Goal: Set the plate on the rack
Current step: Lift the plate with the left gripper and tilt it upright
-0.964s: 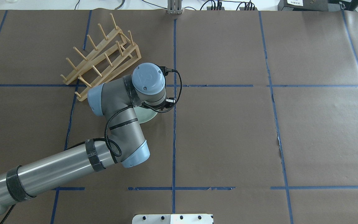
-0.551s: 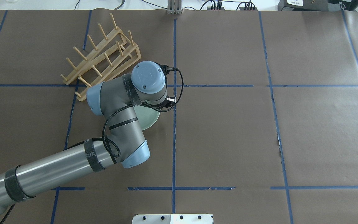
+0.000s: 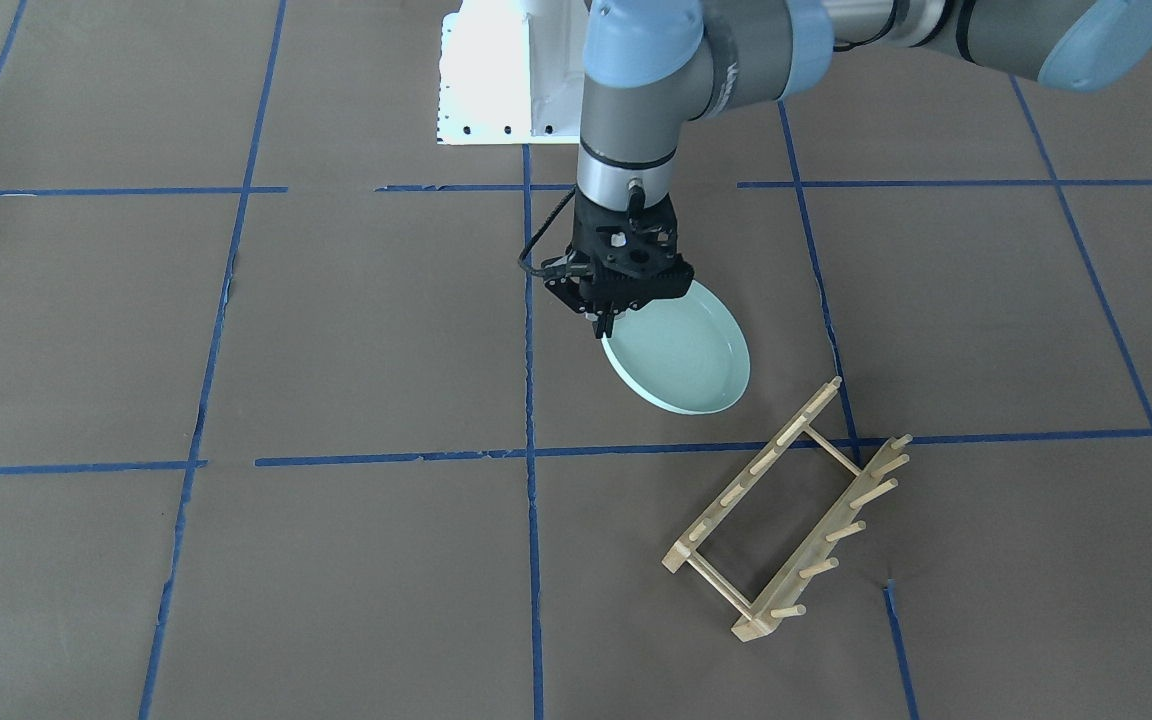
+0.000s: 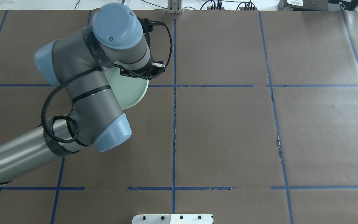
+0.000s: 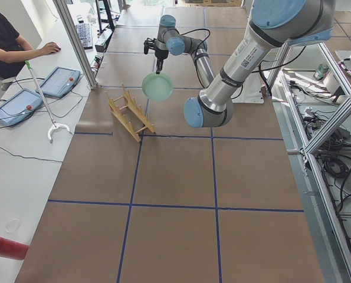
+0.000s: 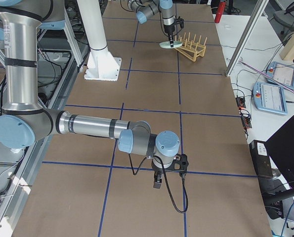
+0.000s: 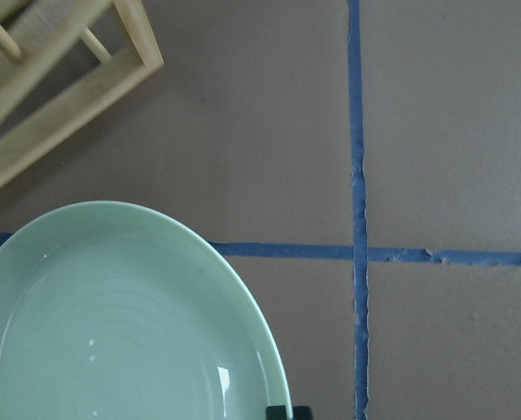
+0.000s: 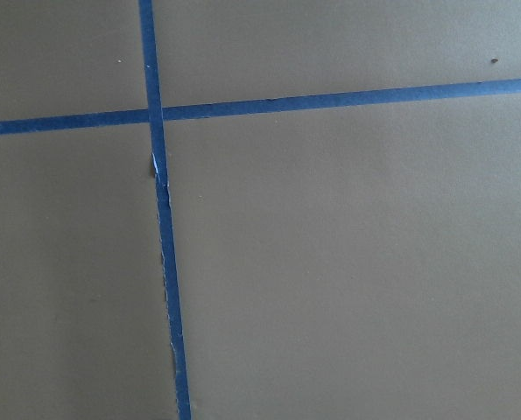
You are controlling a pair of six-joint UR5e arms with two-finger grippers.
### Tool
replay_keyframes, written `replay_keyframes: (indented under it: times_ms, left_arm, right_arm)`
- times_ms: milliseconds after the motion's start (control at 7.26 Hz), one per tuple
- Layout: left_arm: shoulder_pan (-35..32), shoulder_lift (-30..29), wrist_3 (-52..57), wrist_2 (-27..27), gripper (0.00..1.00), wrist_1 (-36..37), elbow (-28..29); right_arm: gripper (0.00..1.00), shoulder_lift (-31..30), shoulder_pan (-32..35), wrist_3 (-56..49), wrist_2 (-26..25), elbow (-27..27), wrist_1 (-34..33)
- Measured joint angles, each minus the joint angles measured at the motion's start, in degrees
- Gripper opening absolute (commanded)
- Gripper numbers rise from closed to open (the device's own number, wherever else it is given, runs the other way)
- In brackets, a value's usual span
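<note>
My left gripper [image 3: 608,322] is shut on the rim of the pale mint-green plate [image 3: 681,360] and holds it tilted in the air above the table. The plate also shows in the overhead view [image 4: 129,90] and in the left wrist view [image 7: 111,324]. The light-wood rack [image 3: 786,520] stands on the table just beyond the plate, apart from it; its corner shows in the left wrist view [image 7: 59,96]. In the overhead view my left arm hides the rack. My right gripper [image 6: 156,183] hovers low over bare paper far from both; I cannot tell if it is open or shut.
Brown paper with blue tape lines covers the table. The white robot base [image 3: 496,90] is at the robot's side. An operator [image 5: 4,41] sits with tablets [image 5: 60,79] on a side table past the rack.
My left arm has lifted the plate off the table, almost straight up beside the rack, which the arm now hides in the overhead view.
</note>
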Motion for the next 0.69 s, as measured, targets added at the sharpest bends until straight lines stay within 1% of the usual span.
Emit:
replay_keyframes:
  times_ms: [138,275,413,551,688]
  left_arm:
    - [-3.78,-0.07,0.04,-1.61,0.00,4.35,-5.22]
    - [-7.42,-0.07,0.02,-2.87,0.00,6.44,-9.02]
    - [-10.56,-0.03,-0.24,-3.97,0.00,6.75,-11.31]
    - [-14.23,0.18,-1.42,-5.07,0.00,4.64,-12.20]
    - [-17.81,1.14,-4.50,-6.28,0.00,-0.69,-11.99]
  right_arm:
    - [1.00,0.00,0.00,0.00,0.00,0.00,0.00]
    - [1.00,0.00,0.00,0.00,0.00,0.00,0.00]
    - [1.00,0.02,0.00,-0.01,0.00,0.00,0.00]
    - [1.00,0.05,0.00,-0.06,0.00,0.00,0.00]
    - [1.00,0.06,0.00,-0.06,0.00,0.00,0.00]
